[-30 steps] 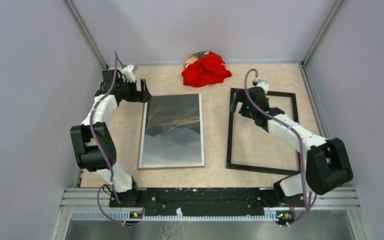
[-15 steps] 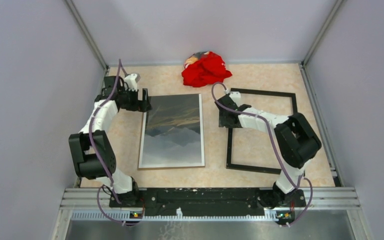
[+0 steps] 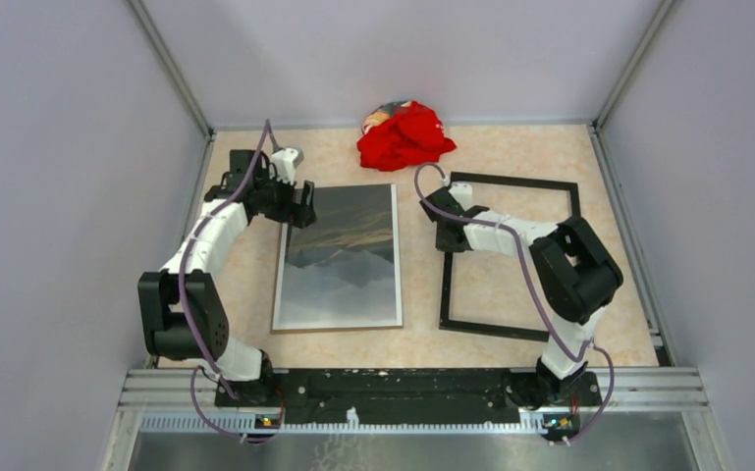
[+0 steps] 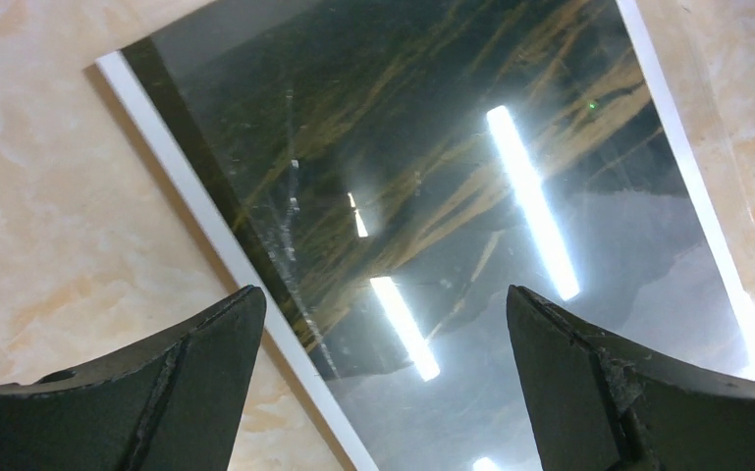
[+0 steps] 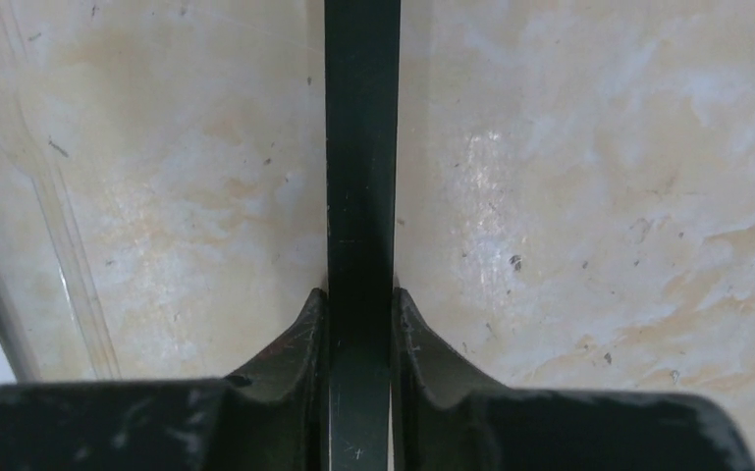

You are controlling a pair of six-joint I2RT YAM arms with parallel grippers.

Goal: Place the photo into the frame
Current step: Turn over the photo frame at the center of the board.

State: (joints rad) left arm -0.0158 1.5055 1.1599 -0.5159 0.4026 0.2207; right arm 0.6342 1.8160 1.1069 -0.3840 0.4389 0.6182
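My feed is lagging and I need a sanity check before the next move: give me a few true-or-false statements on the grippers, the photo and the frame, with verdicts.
1. The right gripper is shut on a bar of the frame. True.
2. The left gripper is clamped on the photo. False: its jaws stand wide open over the photo's corner.
3. The photo already sits inside the frame. False: it lies flat beside the frame, apart from it.
4. A red cloth lies beyond the photo and the frame. True.

Left fingers (image 4: 172, 388) apart, right fingers (image 5: 299, 348) clamped.
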